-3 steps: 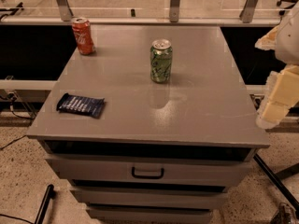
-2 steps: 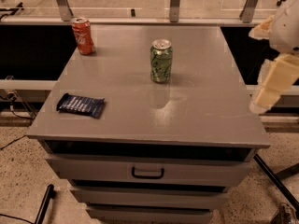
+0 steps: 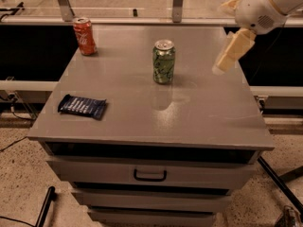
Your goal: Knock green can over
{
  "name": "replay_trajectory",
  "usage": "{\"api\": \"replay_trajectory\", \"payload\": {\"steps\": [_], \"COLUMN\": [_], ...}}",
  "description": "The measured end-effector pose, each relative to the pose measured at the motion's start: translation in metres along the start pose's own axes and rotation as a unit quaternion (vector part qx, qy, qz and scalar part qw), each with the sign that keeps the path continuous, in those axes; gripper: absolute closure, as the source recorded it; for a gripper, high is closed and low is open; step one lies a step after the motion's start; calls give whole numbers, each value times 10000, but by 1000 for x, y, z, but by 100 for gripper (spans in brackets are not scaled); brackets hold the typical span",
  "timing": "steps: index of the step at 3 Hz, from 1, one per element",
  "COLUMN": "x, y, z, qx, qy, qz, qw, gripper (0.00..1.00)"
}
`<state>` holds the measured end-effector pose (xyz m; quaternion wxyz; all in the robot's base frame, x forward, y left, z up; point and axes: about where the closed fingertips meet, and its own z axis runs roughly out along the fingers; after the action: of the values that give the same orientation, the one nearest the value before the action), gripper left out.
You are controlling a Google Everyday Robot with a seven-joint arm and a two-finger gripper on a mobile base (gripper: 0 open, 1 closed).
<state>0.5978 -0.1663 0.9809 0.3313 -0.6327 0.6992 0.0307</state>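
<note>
The green can stands upright near the middle of the grey cabinet top, a little toward the back. It is green with pale markings and a silver top. My gripper hangs from the white arm at the upper right. It is above the right part of the top, to the right of the can and clear of it, at about the can's height or higher. It holds nothing.
A red cola can stands upright at the back left corner. A dark blue snack packet lies flat near the front left edge. Drawers with a handle sit below the top. A metal rail runs behind the cabinet.
My gripper has moved back and to the left, from beside the cabinet's right edge to over its right part, closer to the green can. The cans and packet have not moved.
</note>
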Motion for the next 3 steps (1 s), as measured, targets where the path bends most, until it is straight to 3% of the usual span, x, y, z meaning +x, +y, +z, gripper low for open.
{"api": "replay_trajectory", "payload": {"steps": [1,2,3], "x": [-15,-21,-25], "y": [-31,-40,-37], "z": [40,79,110], "qx": [-154,-616,-1056], "qy": [-967,-1860,-2513], "qz": [42,450,875], "qw": [9952,9796,9581], "gripper": [0,0,0]}}
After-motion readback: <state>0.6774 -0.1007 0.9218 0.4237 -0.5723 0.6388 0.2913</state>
